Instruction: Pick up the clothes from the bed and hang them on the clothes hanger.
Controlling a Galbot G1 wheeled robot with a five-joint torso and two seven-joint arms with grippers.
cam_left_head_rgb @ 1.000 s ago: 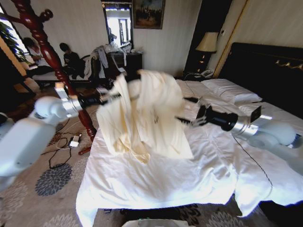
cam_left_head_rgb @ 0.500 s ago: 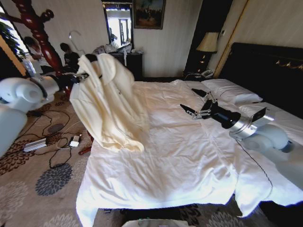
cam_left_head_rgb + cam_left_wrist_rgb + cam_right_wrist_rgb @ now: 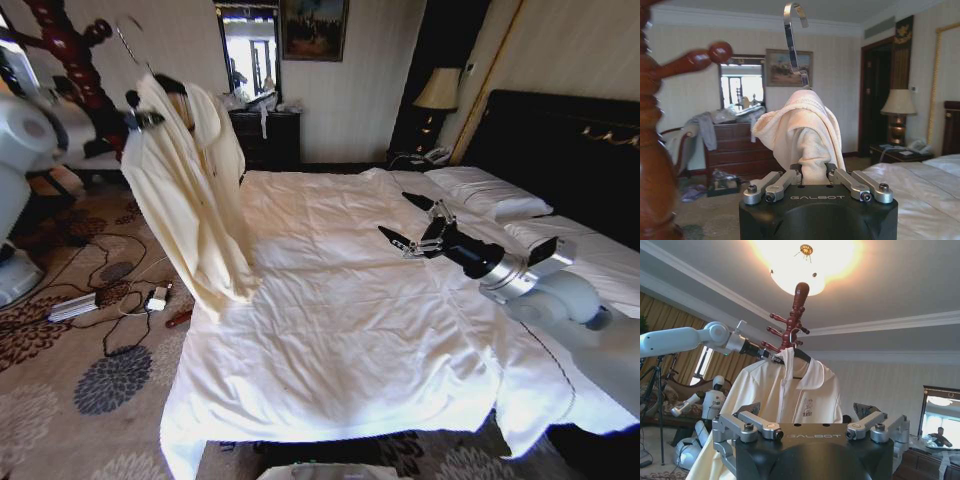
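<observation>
A cream shirt (image 3: 195, 190) hangs on the black clothes hanger (image 3: 168, 84), whose silvery hook (image 3: 126, 36) points up. My left gripper (image 3: 150, 119) is shut on the hanger at the shirt's shoulder, up at the far left, off the bed's side. In the left wrist view the fingers (image 3: 782, 181) close under the draped shirt (image 3: 807, 130), below the hook (image 3: 791, 37). The bed (image 3: 350, 330) lies bare with its white quilt. Above the middle of the quilt my right gripper (image 3: 412, 226) hovers open, holding nothing. Its wrist view shows the shirt (image 3: 790, 390) from the front.
A red wooden coat stand (image 3: 62, 40) rises just behind the hanger, with its pegs (image 3: 695, 60) close to the hook. Cables and a power strip (image 3: 75, 305) lie on the carpet beside the bed. A dark dresser (image 3: 265, 135) and a lamp (image 3: 437, 90) stand along the back wall.
My left arm has swung the hanger and shirt left and upward, off the bed and toward the coat stand. The right gripper has barely moved and stays open over the quilt.
</observation>
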